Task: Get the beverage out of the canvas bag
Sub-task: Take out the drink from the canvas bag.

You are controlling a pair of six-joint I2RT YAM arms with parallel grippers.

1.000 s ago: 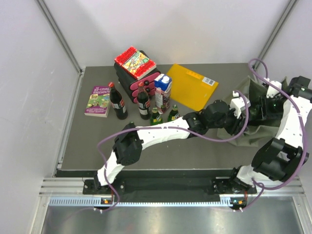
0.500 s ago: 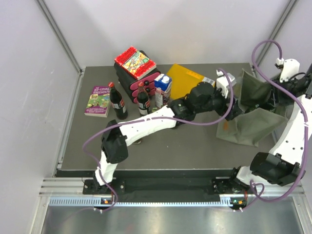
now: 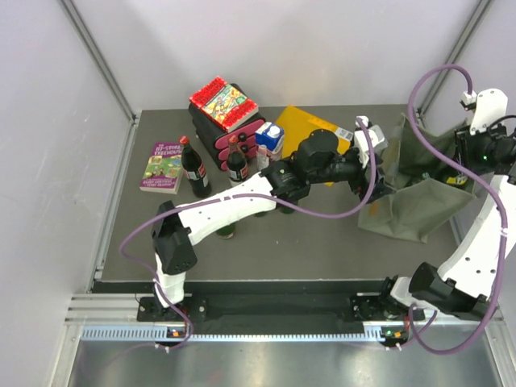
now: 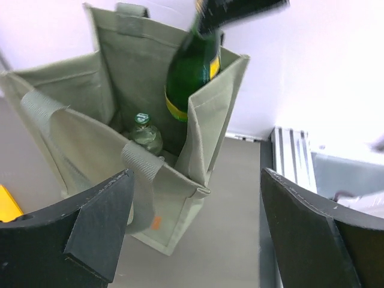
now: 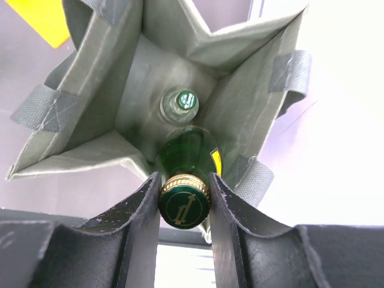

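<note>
Olive canvas bag (image 3: 411, 205) at three o'clock of table (image 3: 242, 254), mouth agape. Left gripper (image 4: 197, 180) spread wide, empty, facing it. Right gripper (image 5: 184, 193) pinching green bottle (image 5: 186, 153) by cap, base inside bag. Mid-lift; next, probably straight up past rim.

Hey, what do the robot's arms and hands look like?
The left arm and right arm have white links, bulky black joints and a looping purple cable each. Each hand has two flat matte-black fingers.
</note>
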